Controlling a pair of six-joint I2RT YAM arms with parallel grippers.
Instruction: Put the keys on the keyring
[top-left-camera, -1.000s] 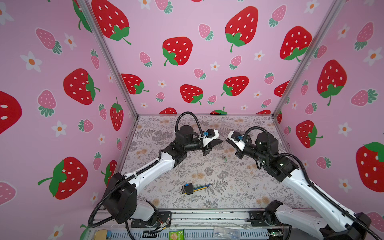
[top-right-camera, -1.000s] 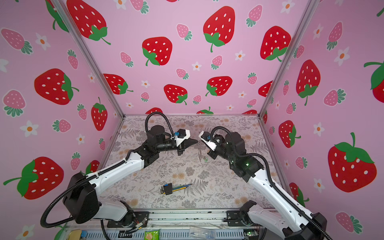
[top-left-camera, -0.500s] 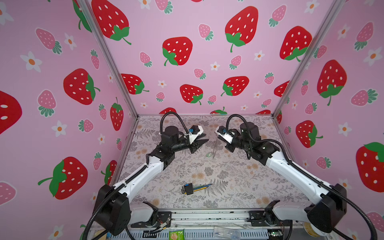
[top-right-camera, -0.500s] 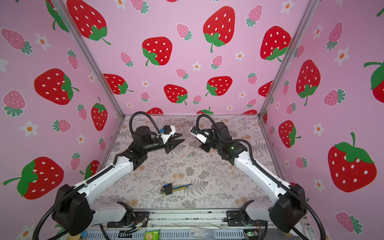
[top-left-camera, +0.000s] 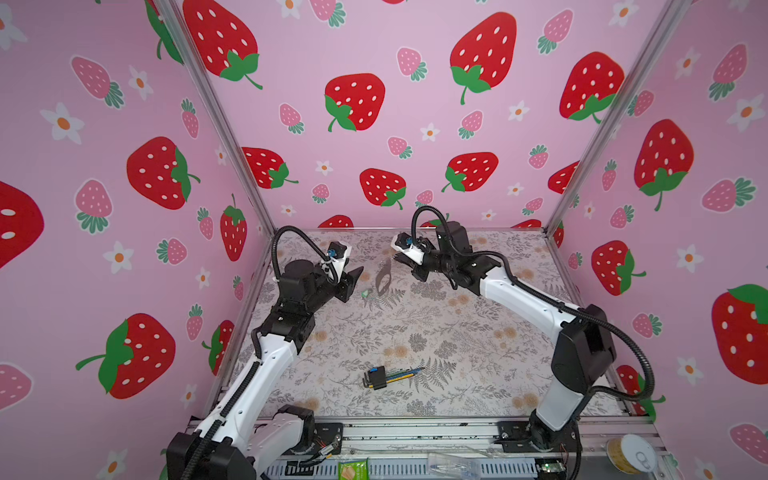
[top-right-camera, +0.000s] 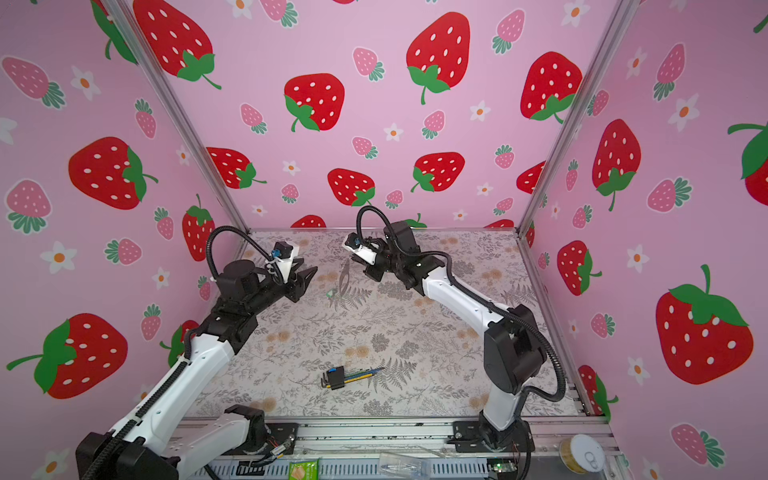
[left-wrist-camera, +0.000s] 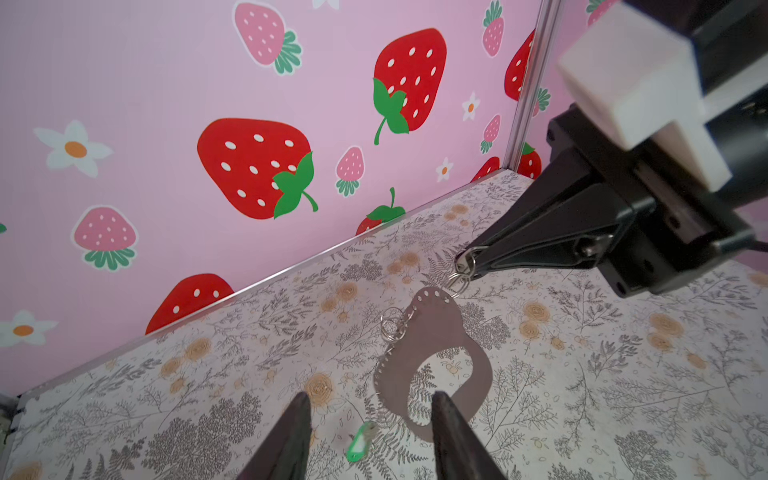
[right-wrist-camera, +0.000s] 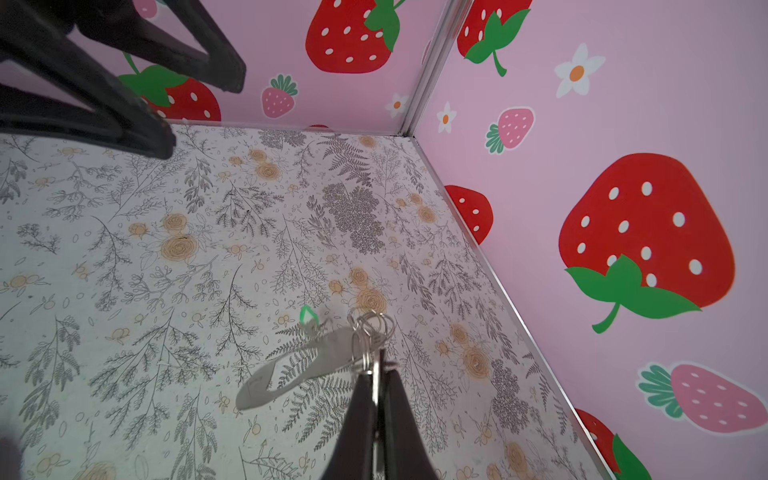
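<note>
The keyring (left-wrist-camera: 432, 357) is a dark brown strap loop hanging from small silvery rings (right-wrist-camera: 372, 324). My right gripper (right-wrist-camera: 376, 374) is shut on one of those rings and holds the strap (top-left-camera: 383, 278) above the table, toward the back. One of the keys (left-wrist-camera: 359, 440), with a bright green tag (right-wrist-camera: 308, 315), sits by the strap's lower end. I cannot tell whether it hangs from the keyring or lies on the table. My left gripper (left-wrist-camera: 371, 399) is open with nothing between its fingers. It stands just left of the keyring (top-right-camera: 345, 278) in both top views.
A bundle of coloured hex wrenches (top-left-camera: 388, 376) in a black-and-blue holder lies near the front of the floral table (top-left-camera: 457, 332). Pink strawberry walls (top-left-camera: 374, 124) close in the back and both sides. A metal rail (top-left-camera: 415, 432) runs along the front edge.
Both arms have swung left and toward the back, and the keyring went along in the right gripper. The left gripper has gone from shut to open and has drawn back from the rings.
</note>
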